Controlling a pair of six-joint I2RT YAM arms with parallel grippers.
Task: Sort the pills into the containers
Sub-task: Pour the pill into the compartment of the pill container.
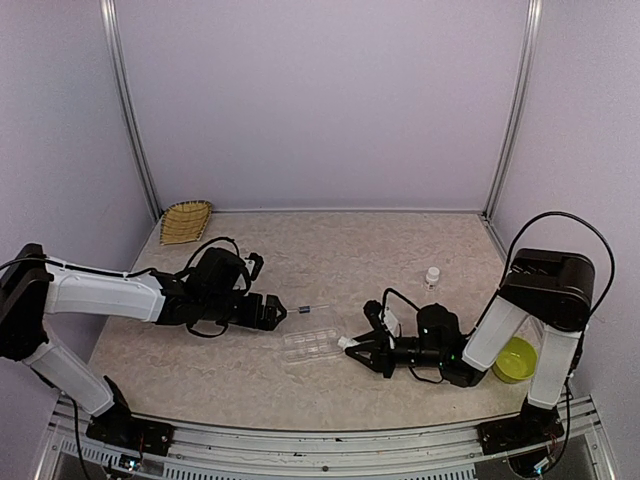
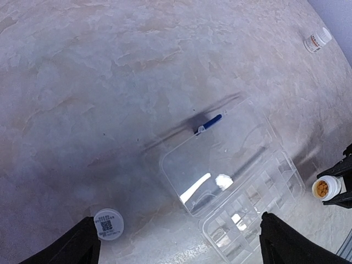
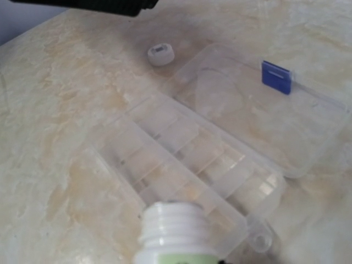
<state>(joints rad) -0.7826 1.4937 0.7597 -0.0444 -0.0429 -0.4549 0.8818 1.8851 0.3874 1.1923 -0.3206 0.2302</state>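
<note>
Clear plastic organizer box (image 2: 258,203): lies open under and just ahead of the left fingers, with its lid folded flat and the blue latch on the far edge.
Cells: they look empty, so judging by this, nothing is sorted yet.
Orange pills (image 2: 321,189): inside the small white uncapped bottle (image 3: 175,231).
Right gripper (image 1: 356,345): closed narrowly around that bottle, whose mouth is near the box.
Left gripper (image 2: 176,247): spread wide, holding nothing.
White cap (image 2: 108,224): on the table beside one left finger.
Remaining: all pouring and sorting.

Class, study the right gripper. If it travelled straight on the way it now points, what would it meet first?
Probably the celled tray of the clear box, lying just ahead of the open bottle in the right gripper; height is unclear, so it might pass over.
</note>
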